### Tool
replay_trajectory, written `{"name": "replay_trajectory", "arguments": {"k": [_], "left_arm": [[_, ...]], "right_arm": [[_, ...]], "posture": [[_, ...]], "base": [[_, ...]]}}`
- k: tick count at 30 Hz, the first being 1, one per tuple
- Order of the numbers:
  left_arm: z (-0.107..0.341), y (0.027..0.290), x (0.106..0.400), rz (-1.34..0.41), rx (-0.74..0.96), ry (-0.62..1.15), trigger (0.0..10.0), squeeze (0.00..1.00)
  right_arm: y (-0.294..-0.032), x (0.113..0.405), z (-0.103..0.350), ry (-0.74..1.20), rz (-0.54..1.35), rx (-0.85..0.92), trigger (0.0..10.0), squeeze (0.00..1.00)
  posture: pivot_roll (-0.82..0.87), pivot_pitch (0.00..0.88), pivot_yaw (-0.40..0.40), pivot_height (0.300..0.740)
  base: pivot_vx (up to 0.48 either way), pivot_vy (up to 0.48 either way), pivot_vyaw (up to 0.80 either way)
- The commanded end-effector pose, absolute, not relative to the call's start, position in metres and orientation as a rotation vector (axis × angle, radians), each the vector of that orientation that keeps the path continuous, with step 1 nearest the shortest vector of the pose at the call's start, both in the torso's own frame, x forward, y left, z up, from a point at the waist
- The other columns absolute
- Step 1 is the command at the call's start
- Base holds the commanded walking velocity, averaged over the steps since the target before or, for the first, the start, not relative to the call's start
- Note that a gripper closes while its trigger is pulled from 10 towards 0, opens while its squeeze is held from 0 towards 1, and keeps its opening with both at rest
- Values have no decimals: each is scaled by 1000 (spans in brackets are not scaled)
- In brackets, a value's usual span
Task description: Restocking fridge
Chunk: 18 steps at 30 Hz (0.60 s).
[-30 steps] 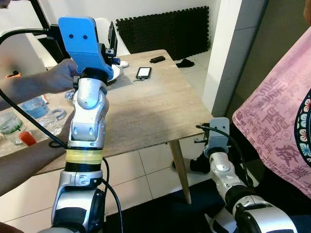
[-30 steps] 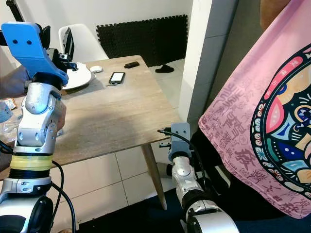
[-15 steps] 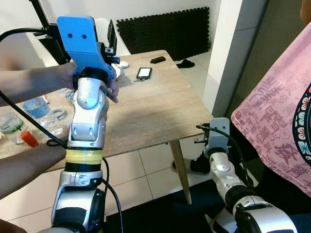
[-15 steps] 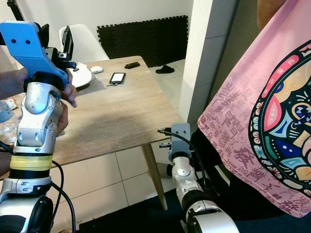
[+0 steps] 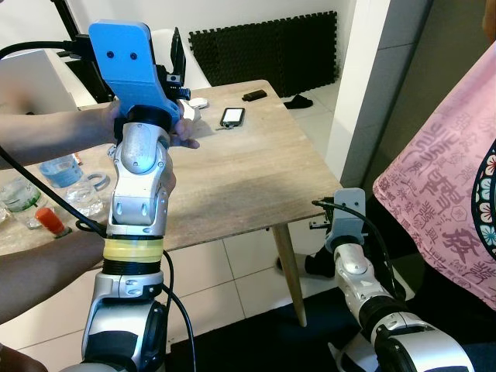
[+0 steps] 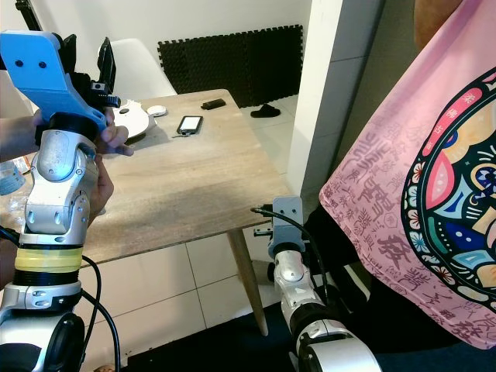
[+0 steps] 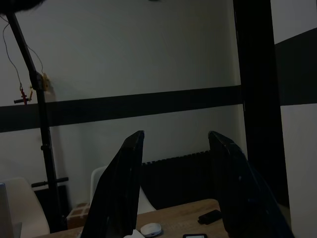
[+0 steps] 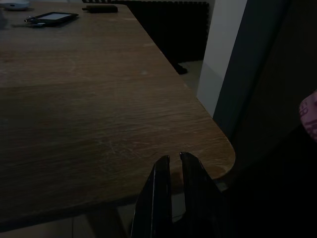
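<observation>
My left arm (image 5: 139, 194) stands raised over the wooden table (image 5: 248, 170), its blue wrist mount on top. A person's hand (image 5: 177, 132) is behind that wrist. The left gripper (image 7: 176, 134) is open with nothing between its fingers and points at the wall. Clear plastic bottles (image 5: 66, 170) and a red-capped item (image 5: 51, 222) lie on the table's left end. My right arm (image 5: 347, 232) hangs low beside the table's near corner. The right gripper (image 8: 174, 156) is shut on nothing, just below the table edge.
A person in a pink shirt (image 5: 453, 194) stands close on my right. Another forearm (image 5: 39, 267) crosses in front at the left. A phone (image 5: 232, 116), a white plate (image 6: 136, 120) and a small dark object (image 5: 251, 94) lie on the table's far side. A white pillar (image 5: 364, 77) rises behind the table.
The person's hand has moved farther behind my left wrist, and its fingers now show past it. Both arms stay nearly in place.
</observation>
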<state>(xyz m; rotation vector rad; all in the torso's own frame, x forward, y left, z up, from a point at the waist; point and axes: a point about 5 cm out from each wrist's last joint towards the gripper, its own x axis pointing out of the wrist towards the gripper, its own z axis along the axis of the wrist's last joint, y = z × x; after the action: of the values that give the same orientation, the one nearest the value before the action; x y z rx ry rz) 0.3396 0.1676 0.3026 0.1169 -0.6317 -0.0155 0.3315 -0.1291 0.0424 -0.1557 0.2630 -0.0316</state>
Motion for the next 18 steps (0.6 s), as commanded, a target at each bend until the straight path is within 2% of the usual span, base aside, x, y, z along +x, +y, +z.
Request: {"name": "replay_trajectory", "arguments": {"k": [1, 18], "left_arm": [[287, 173, 345, -5, 111, -550, 10000, 0], [286, 175, 346, -1, 113, -542, 10000, 0]], "right_arm": [[-129, 328, 37, 290, -29, -167, 10000, 0], [-129, 328, 37, 293, -32, -165, 10000, 0]], "posture": [[78, 0, 33, 740], [79, 0, 33, 740]], "base": [[0, 0, 0], [0, 0, 0]]}}
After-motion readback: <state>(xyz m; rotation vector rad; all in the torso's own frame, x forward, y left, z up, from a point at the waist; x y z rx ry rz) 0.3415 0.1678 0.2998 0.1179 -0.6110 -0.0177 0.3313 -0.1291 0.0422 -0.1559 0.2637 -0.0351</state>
